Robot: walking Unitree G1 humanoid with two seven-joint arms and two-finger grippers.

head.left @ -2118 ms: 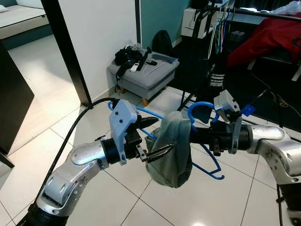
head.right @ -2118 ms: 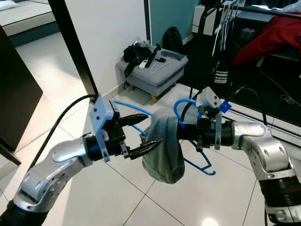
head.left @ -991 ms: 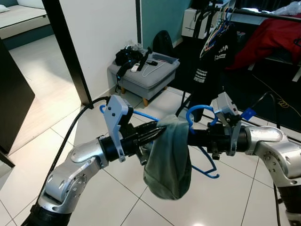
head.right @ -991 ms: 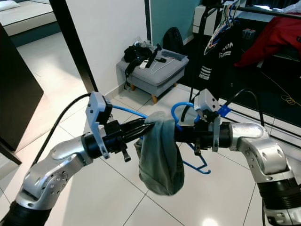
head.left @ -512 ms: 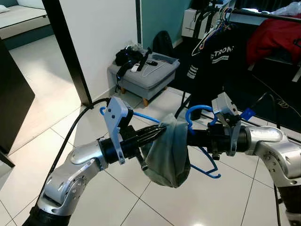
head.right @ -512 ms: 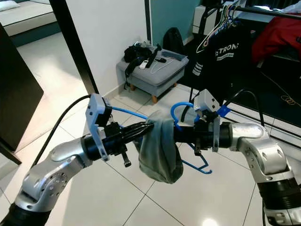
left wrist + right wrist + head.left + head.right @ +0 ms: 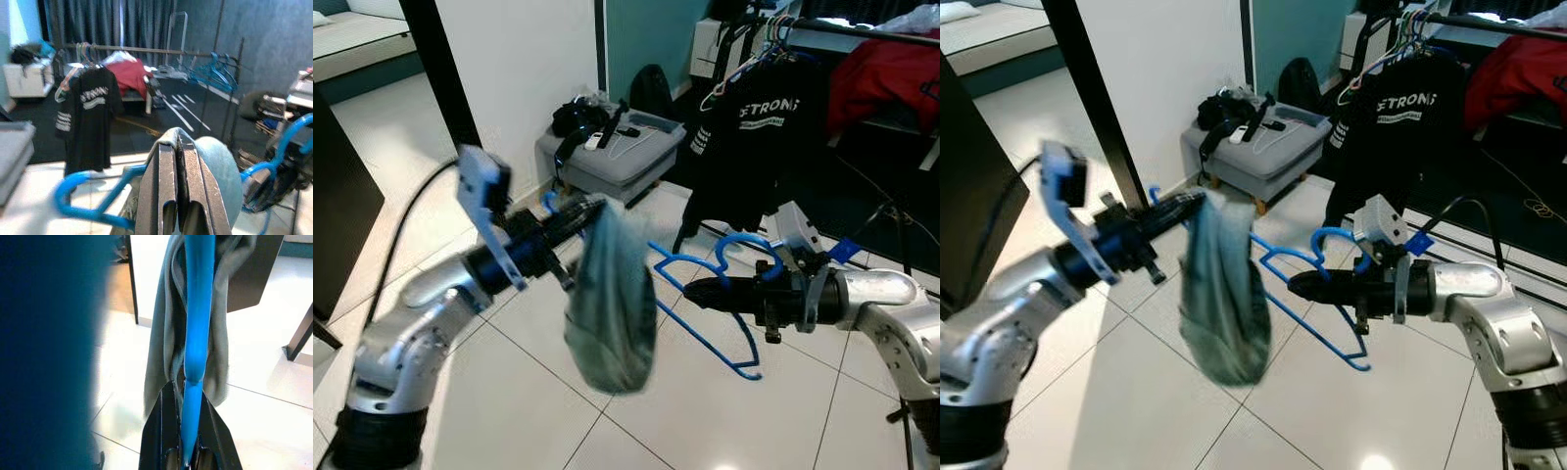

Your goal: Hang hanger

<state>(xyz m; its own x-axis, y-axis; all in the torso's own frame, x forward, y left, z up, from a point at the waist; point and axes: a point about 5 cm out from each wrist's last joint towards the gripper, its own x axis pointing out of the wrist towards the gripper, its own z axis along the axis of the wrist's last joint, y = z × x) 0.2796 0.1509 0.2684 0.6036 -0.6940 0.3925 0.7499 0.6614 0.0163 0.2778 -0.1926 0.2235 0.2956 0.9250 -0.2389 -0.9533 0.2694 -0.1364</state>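
Since half a second earlier, the left gripper (image 7: pixel 592 208) had swung out toward nine o'clock and risen, dragging the grey-green cloth (image 7: pixel 607 304) with it, so the cloth hung well apart from the right gripper (image 7: pixel 697 290). The left gripper's fingers were pressed together on the cloth's top edge, as the left wrist view showed, and the cloth drooped in a blurred bundle above the white tile floor (image 7: pixel 705 421). The right gripper's fingers were clamped on the blue hanger (image 7: pixel 705 294), which lay between the two arms with its hook at twelve o'clock from the right wrist. A black T-shirt (image 7: pixel 754 127) hung on the clothes rail (image 7: pixel 862 29) at one o'clock, and a grey ottoman (image 7: pixel 617 157) stood at eleven o'clock.
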